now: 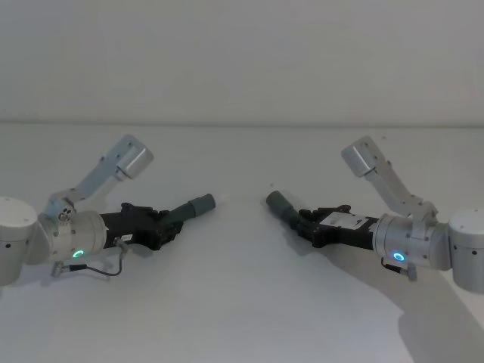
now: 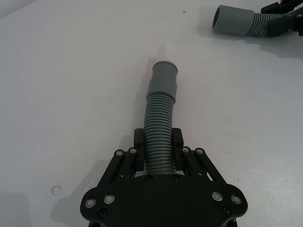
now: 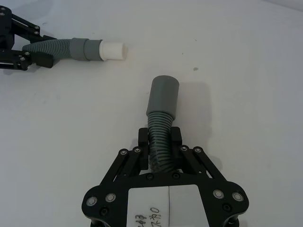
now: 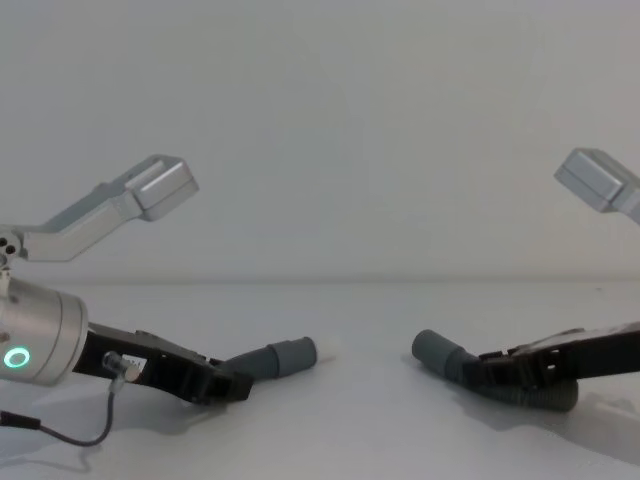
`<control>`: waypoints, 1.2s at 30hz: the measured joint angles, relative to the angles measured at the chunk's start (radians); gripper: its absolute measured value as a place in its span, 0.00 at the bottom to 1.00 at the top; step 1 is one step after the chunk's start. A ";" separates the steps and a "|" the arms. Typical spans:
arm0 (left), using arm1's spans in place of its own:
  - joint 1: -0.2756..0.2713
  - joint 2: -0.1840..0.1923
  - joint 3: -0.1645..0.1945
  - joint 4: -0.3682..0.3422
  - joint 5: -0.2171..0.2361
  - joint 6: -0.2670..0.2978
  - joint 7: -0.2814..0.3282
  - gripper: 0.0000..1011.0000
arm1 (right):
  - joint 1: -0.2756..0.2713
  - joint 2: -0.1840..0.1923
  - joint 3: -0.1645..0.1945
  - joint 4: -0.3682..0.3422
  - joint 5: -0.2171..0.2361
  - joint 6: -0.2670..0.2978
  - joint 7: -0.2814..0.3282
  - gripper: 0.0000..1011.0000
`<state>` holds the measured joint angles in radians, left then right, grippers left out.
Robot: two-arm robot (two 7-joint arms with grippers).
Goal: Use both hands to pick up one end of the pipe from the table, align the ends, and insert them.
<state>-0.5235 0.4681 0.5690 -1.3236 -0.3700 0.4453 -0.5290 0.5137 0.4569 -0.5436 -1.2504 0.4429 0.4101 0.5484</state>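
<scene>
The pipe is in two grey corrugated pieces, low over the white table (image 1: 242,302). My left gripper (image 1: 170,224) (image 2: 157,142) (image 4: 228,385) is shut on the corrugated part of the left piece (image 2: 159,118). That piece's cuff (image 2: 163,80) (image 4: 283,359) carries a whitish tip (image 2: 166,49) (image 3: 112,50). My right gripper (image 1: 306,224) (image 3: 160,139) (image 4: 488,374) is shut on the right piece (image 3: 160,125). The plain open cuff (image 3: 163,94) (image 1: 278,203) (image 4: 436,350) of that piece points toward the left one. The two ends face each other with a gap between them.
A pale wall (image 1: 242,60) rises behind the table's back edge. Both silver arms (image 1: 113,170) (image 1: 386,178) reach in from the sides. A thin cable (image 1: 102,270) hangs under the left wrist.
</scene>
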 joint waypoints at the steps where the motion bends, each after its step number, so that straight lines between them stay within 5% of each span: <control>1: 0.000 0.000 0.000 0.000 0.000 0.000 0.000 0.32 | 0.000 0.000 0.000 0.000 0.000 0.000 0.000 0.26; 36: 0.000 0.000 0.000 0.000 0.000 0.000 0.000 0.32 | 0.001 0.016 -0.020 -0.015 0.009 0.002 0.017 0.26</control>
<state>-0.5235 0.4680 0.5690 -1.3236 -0.3700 0.4452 -0.5290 0.5148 0.4730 -0.5631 -1.2657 0.4521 0.4121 0.5655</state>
